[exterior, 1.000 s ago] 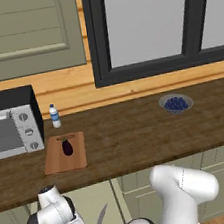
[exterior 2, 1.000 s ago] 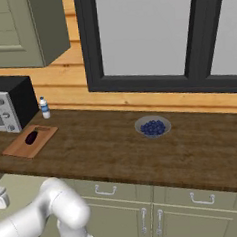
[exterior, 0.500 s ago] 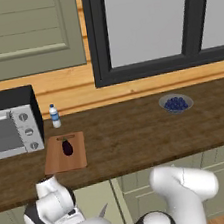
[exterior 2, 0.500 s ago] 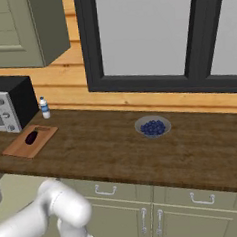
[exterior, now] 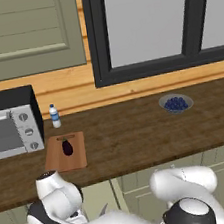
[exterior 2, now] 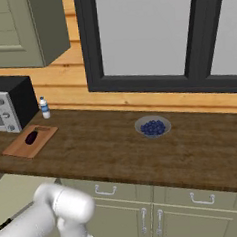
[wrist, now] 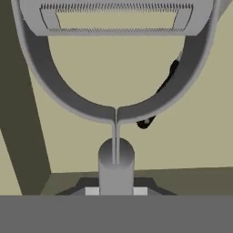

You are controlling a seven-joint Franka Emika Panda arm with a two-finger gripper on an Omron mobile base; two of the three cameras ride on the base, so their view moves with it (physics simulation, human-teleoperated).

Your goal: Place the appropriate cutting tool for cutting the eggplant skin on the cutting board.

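The cutting tool, a grey metal peeler, fills the hand view: its rounded loop head is at the top and its straight handle runs down between my fingers. My gripper is shut on that handle, low below the counter. On the counter's left lies the light-brown cutting board, with the small dark eggplant on its far half. The right base view shows the board and eggplant at far left.
A black-handled knife lies behind the peeler on a beige surface. A toaster oven and a small bottle stand just behind the board. A bowl of blue berries sits at the right of the counter.
My jaws have closed the last bit onto the peeler's handle. The arm has shifted slightly at the lower left, below the counter edge. Nothing on the counter has moved.
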